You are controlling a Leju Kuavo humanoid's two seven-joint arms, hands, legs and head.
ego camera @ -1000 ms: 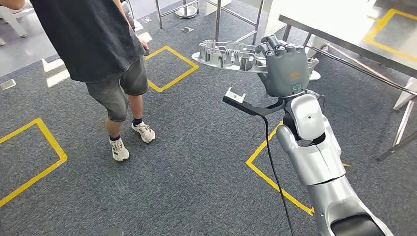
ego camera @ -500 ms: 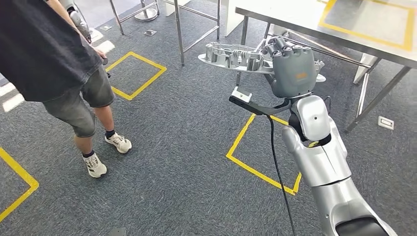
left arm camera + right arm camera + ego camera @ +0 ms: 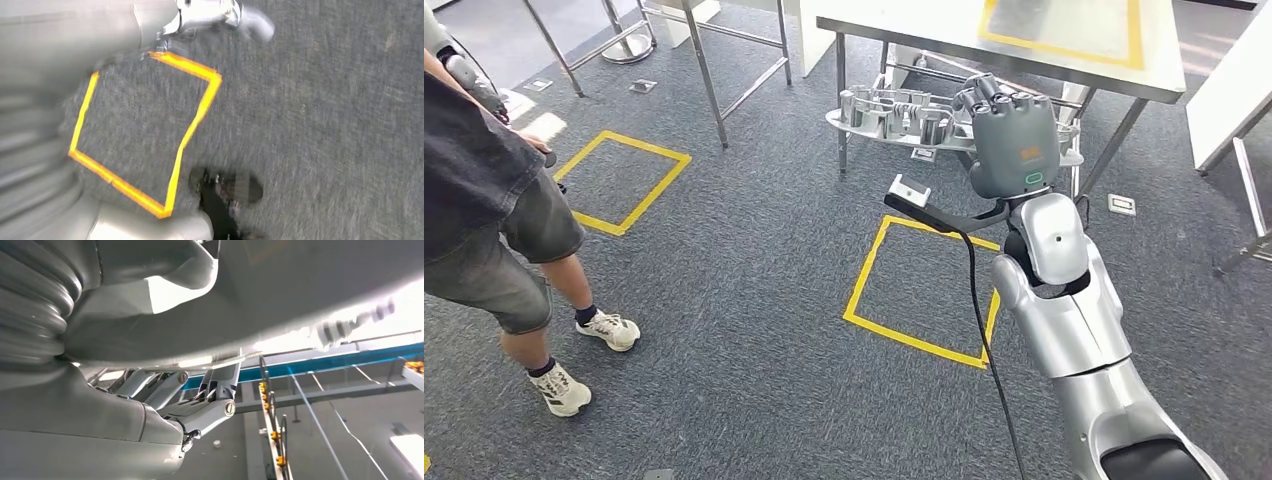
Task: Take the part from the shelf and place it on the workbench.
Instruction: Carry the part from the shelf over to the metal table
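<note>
The right hand (image 3: 1014, 140) is gripping the part (image 3: 904, 115) from below, fingers curled over its far edge, holding it out flat in the air at about 12 o'clock. The part is looking like cast metal with ribs and cups, so it is probably heavy, stiff and a bit slippery. It is sticking far out toward 9 o'clock and may tip.

The steel desk (image 3: 1064, 60) is standing just behind it, with a yellow tape box on top. A person (image 3: 494, 200) is standing at 9 o'clock on the grey carpet (image 3: 744, 300). The left hand is open and empty.

One metal part (image 3: 904, 112), three workbenches (image 3: 1064, 70), one person (image 3: 484, 200), two yellow floor squares (image 3: 919, 290)
</note>
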